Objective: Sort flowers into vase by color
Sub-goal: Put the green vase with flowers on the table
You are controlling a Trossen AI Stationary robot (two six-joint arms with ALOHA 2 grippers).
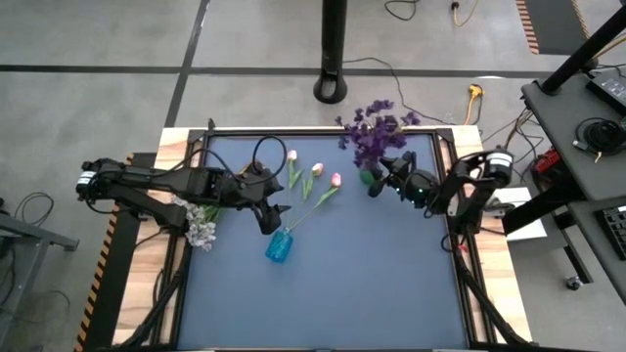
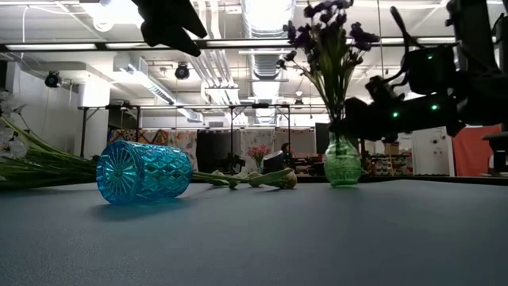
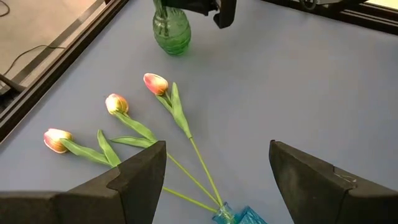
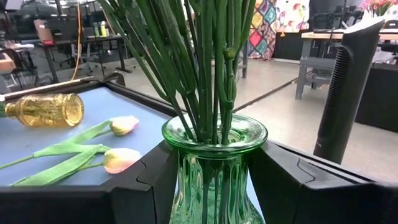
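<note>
A green glass vase (image 1: 366,177) with dark purple flowers (image 1: 377,129) stands upright at the table's far right, and my right gripper (image 4: 211,180) is shut on it. A blue glass vase (image 1: 279,246) lies on its side near the middle. Three pink tulips (image 3: 155,83) lie on the table with their stem ends stuck into its mouth (image 3: 239,216). My left gripper (image 3: 217,177) hangs open above the blue vase's mouth and touches nothing. My right gripper pinches the green vase just under its rim, at the neck (image 4: 186,177), between its two fingers. The fingers come level from the table's right side. The vase stays upright, and its base (image 2: 342,183) looks to be on the table.
White-lavender sprigs (image 1: 201,232) lie at the table's left edge under my left arm. An amber vase (image 4: 43,109) lies on its side left of the tulips. A black frame rail (image 1: 323,132) runs round the table. The near half of the mat (image 1: 333,303) is bare.
</note>
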